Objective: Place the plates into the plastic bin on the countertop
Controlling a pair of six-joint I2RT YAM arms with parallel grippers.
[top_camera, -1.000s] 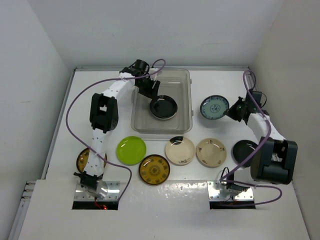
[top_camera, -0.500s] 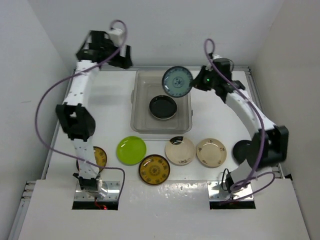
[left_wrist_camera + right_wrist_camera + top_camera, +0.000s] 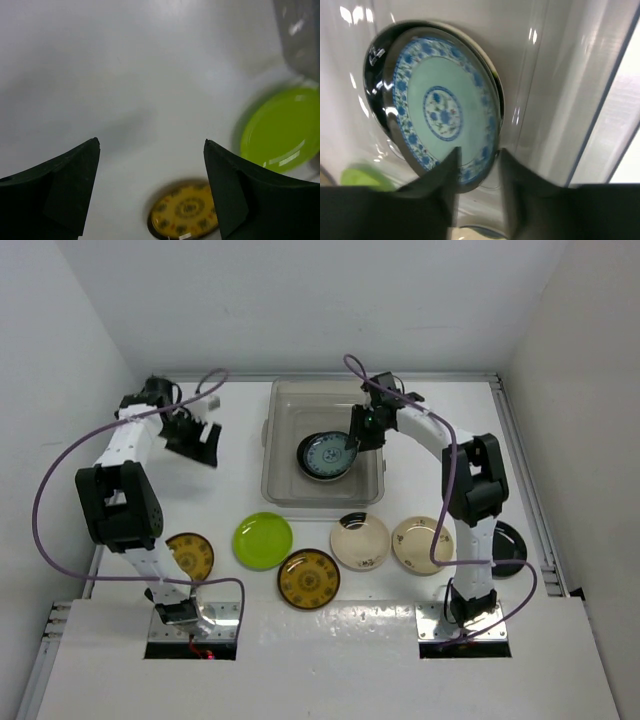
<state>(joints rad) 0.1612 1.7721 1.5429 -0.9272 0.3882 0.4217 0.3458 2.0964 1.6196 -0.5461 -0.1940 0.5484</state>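
Note:
The blue-patterned plate lies on a black plate inside the plastic bin. My right gripper is down in the bin and open, its fingers astride that plate's near rim with a gap on one side. My left gripper hangs open and empty over the countertop, left of the bin. On the counter in front lie a lime green plate, two amber plates and two cream plates.
Another black plate lies at the right, half hidden behind the right arm. White walls close in the counter on three sides. Purple cables loop off both arms. The bin's clear wall stands close beside my right fingers.
My right arm has lowered the blue-patterned plate into the bin onto the black plate and opened its jaws. My left arm has swung up out of the bin to above the counter left of the bin.

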